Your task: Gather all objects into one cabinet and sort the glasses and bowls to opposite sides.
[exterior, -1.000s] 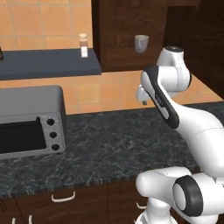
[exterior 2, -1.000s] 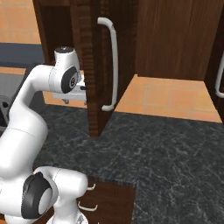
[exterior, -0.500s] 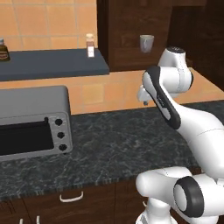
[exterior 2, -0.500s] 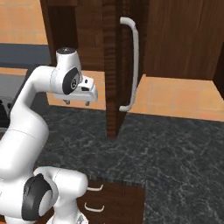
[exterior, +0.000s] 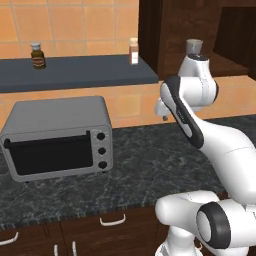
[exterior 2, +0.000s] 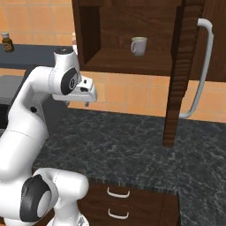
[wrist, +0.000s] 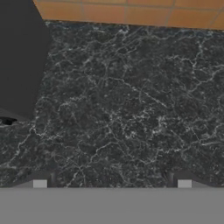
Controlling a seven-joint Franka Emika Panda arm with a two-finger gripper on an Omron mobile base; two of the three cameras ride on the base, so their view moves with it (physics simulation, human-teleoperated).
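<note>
The cabinet [exterior 2: 132, 39] stands open, its door [exterior 2: 181, 75] swung out edge-on with the long curved silver handle [exterior 2: 201, 70] on the door's right face. Inside the cabinet, a cream mug [exterior 2: 138, 45] sits upright on the shelf floor, alone, left of the door. From the left, the same mug [exterior: 194, 47] peeks over the arm's upper joint, at the cabinet's mouth.

The gripper [exterior 2: 86, 103] hangs below and left of the cabinet, above the dark counter [exterior 2: 132, 150], pointing down. Its fingers [wrist: 40, 183] sit wide apart with nothing between them.

Left of the cabinet, a grey shelf [exterior: 75, 72] carries two spice jars [exterior: 37, 55] [exterior: 133, 51]. A toaster oven [exterior: 57, 137] rests on the counter below that shelf.
</note>
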